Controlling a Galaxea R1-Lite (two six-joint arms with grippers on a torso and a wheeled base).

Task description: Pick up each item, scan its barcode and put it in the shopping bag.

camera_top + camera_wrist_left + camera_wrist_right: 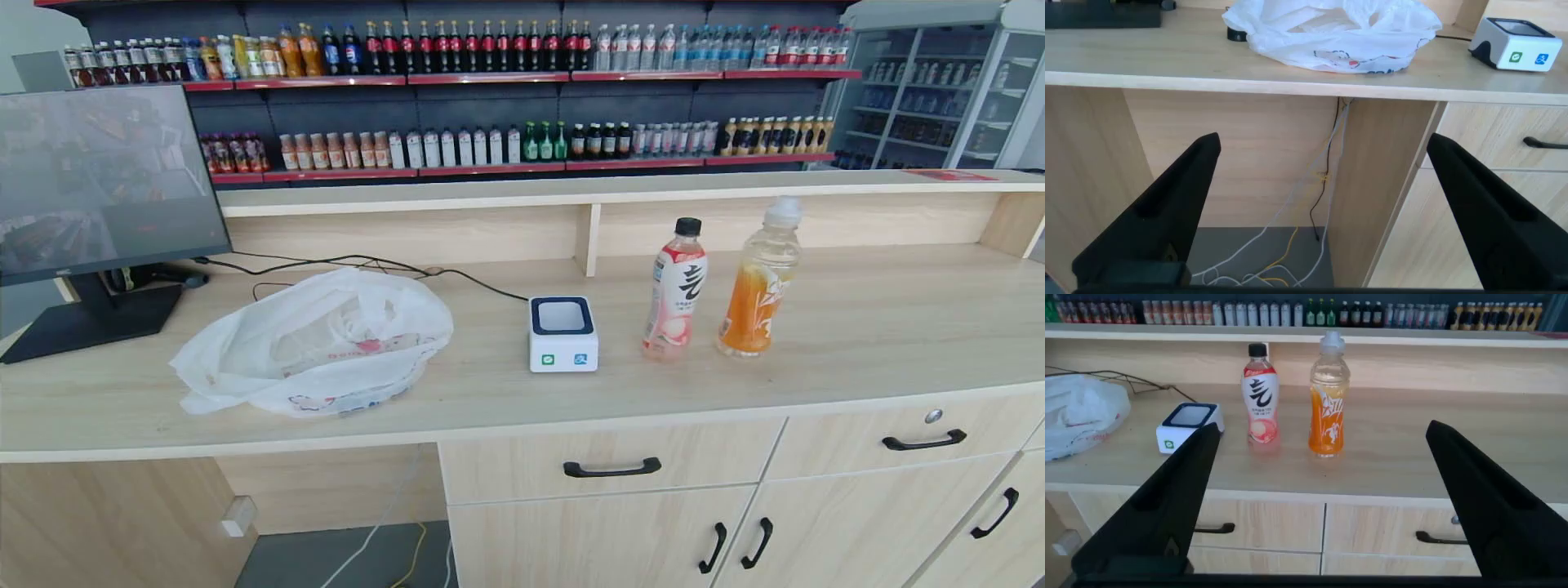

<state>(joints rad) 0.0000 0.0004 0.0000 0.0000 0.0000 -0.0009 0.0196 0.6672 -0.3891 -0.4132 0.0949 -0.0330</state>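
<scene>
A pink bottle with a black cap [676, 287] [1260, 398] and an orange drink bottle with a clear cap [759, 282] [1328, 396] stand upright side by side on the wooden counter [865, 335]. To their left sits the white barcode scanner [562, 333] [1190, 426] [1517, 44]. Further left lies the white plastic shopping bag [314, 343] [1331, 31] [1079, 412], crumpled and open. My left gripper [1319, 216] is open, in front of the counter's edge facing the bag. My right gripper [1323, 506] is open, held back from the counter and facing the two bottles.
A monitor on a black stand [102, 192] fills the counter's left end, with cables [343, 263] behind the bag. A raised shelf ledge [620, 192] runs along the back. Drawers with black handles [612, 469] sit under the counter; wires hang in the open bay [1323, 188].
</scene>
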